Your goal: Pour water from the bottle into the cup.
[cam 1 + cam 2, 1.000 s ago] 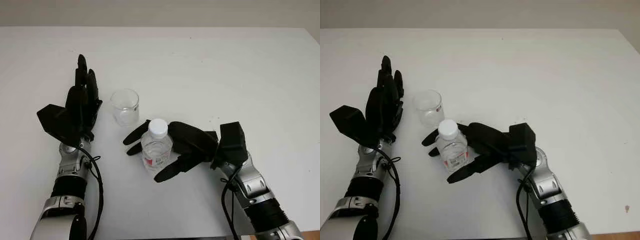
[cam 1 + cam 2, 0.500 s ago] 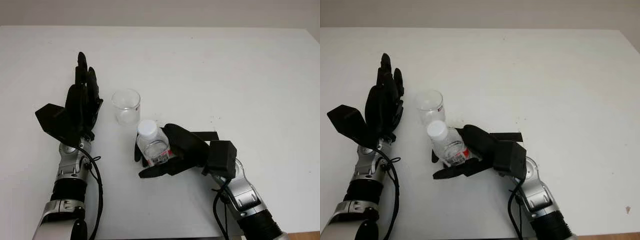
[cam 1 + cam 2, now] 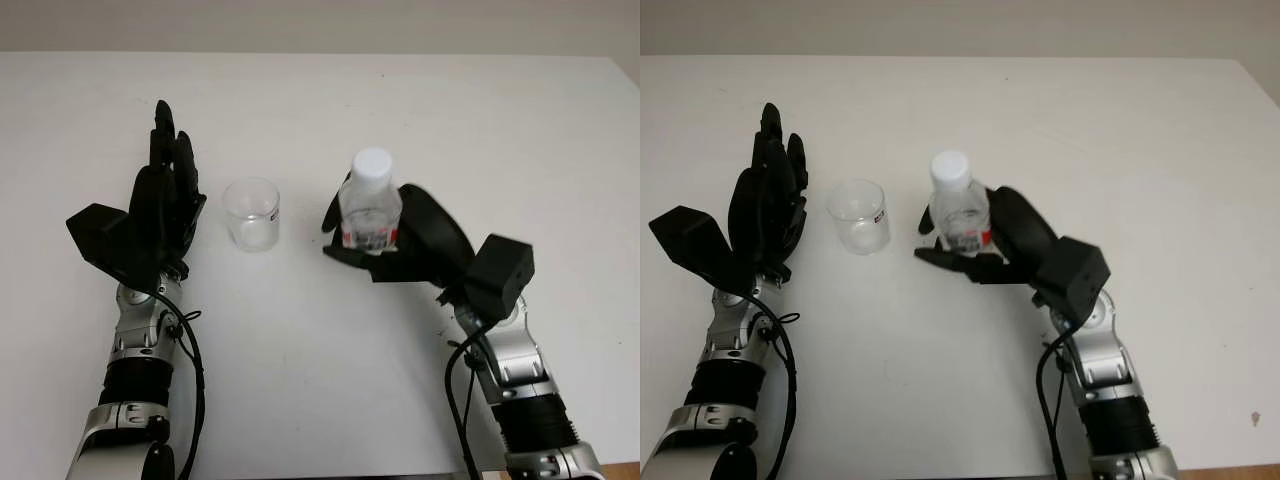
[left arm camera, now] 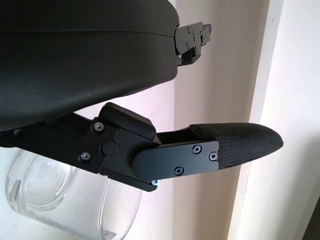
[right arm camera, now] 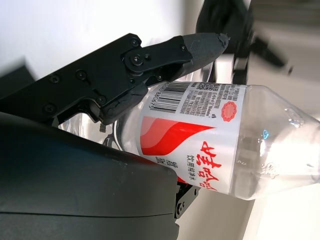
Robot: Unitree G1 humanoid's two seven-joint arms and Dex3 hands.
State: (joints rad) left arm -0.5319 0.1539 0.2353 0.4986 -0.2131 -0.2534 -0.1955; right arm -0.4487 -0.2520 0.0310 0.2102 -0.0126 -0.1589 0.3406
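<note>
The right hand [image 3: 400, 240] is clamped around the water bottle [image 3: 370, 210], holding it upright with its white cap [image 3: 371, 162] on, clear of the white tabletop [image 3: 520, 140]. At the bottle's 9 o'clock, near but apart, the clear cup [image 3: 251, 213] stands upright. At the cup's 9 o'clock, the left hand [image 3: 160, 210] is open, holding nothing.

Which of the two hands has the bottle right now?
The right hand, shut on the capped bottle and holding it upright to the right of the cup. The left hand is open, just left of the cup.
</note>
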